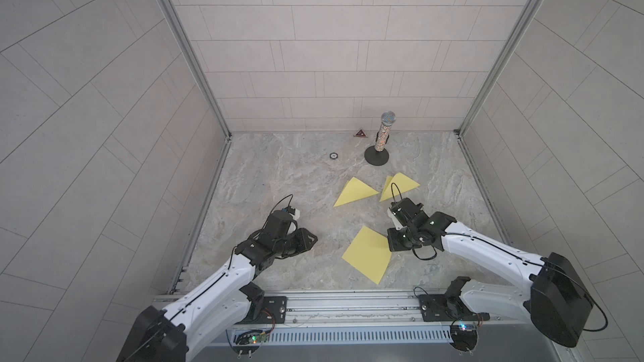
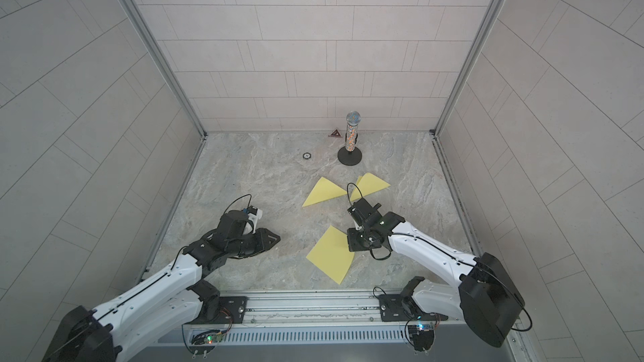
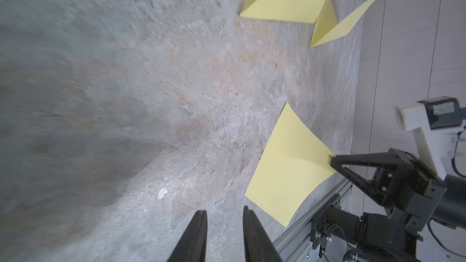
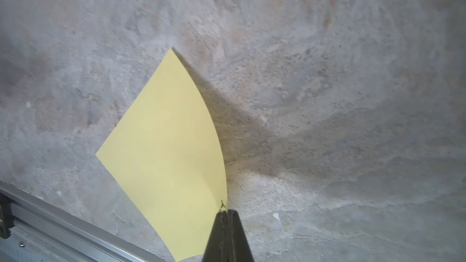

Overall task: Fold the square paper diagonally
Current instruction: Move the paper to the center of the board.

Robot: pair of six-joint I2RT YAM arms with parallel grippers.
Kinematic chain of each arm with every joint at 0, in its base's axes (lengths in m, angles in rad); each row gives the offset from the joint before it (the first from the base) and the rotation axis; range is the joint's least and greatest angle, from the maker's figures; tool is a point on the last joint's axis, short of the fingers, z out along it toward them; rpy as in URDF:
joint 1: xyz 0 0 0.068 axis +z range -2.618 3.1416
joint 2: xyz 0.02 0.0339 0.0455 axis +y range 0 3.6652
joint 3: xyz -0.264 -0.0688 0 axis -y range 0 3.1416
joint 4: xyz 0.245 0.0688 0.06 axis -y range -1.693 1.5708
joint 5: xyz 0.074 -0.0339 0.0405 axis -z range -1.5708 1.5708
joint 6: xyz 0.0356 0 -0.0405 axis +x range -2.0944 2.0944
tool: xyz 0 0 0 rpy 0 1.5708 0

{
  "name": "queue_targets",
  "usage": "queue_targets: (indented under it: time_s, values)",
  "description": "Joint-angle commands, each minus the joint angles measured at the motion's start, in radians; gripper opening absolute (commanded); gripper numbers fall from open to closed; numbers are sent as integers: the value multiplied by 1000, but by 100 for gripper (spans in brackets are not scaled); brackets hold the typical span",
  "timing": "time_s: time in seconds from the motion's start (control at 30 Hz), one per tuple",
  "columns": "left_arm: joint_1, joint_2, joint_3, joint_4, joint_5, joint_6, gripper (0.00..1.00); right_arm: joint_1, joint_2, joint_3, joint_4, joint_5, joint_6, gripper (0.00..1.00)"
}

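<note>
Pale tiled walls [image 1: 313, 47] close in three sides; grey metal posts [image 1: 188, 50] run up the two back corners; the counter [image 1: 278, 175] is mottled grey-and-tan stone; a grooved metal rail [image 1: 348, 304] edges its near side; the light is even, the shadows soft.

Square paper [image 4: 164, 147] corner cut off, right wrist view; tabletop [image 3: 75, 71] blurred

- I'm looking into a robot test cell, a lab rig rather than a home or shop.
- Pale tiled panels [image 1: 313, 47] wall in three sides, joined by aluminium posts [image 1: 188, 50].
- The left arm [image 1: 216, 283] and right arm [image 1: 488, 248] bolt to an aluminium rail [image 1: 348, 302] fronting the marble-patterned surface [image 1: 278, 182].
- Bare circuit boards [image 1: 256, 338] with lit LEDs sit exposed beside it.
</note>
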State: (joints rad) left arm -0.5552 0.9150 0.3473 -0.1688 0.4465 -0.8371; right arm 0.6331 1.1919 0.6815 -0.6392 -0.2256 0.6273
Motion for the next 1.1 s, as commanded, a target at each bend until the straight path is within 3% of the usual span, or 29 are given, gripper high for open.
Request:
queue_targets:
  time_s: [0.0,0.17,0.43,1.07]
  values:
    - [-75,75,20,102,-29,14,27,-7,34,12,-65,8,-52,0]
    - [-182,218,16,268,-67,-51,17,-7,45,15,-49,54,-13,0]
    - [-326,406,22,505,-104,-135,11,-7,-27,-52,15,115,99,0]
    - [-373,568,112,566,-86,-125,7,-7,-106,-129,42,173,181,0]
